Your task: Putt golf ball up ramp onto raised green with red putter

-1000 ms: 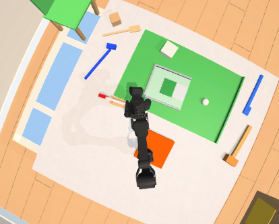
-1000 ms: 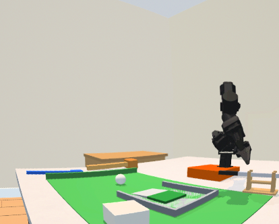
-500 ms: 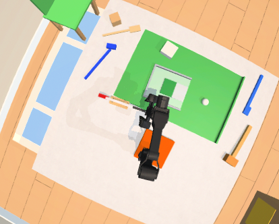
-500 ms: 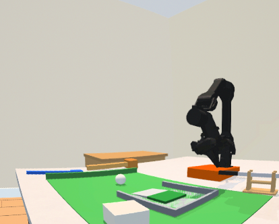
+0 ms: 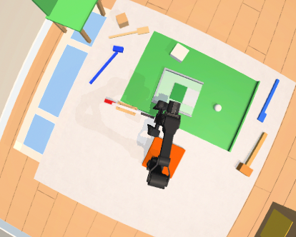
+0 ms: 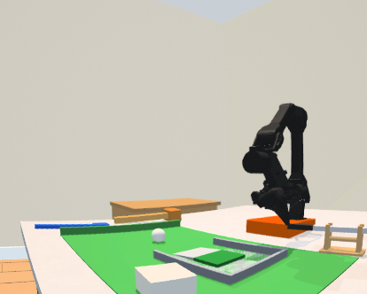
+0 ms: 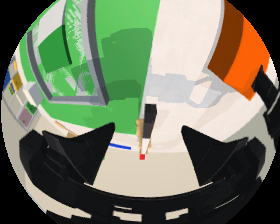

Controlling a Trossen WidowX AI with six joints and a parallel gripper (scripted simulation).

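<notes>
This looks like a playroom or a room in a home laid out as a tabletop mini-golf set. Warm orange plank flooring [image 5: 222, 21] surrounds a large pale cream tabletop [image 5: 89, 168], and plain beige walls [image 6: 133, 97] rise behind. On the tabletop lies a bright green putting felt [image 5: 222, 86] with a grey-framed raised green [image 5: 179, 93] and a small white golf ball [image 5: 217, 107]. Toy clubs lie around it: 2 blue putters [image 5: 106, 64], wooden mallets [image 5: 252, 156]. A green wooden-legged chair [image 5: 71, 14] stands in 1 corner, beside pale blue floor panels [image 5: 62, 80].
</notes>
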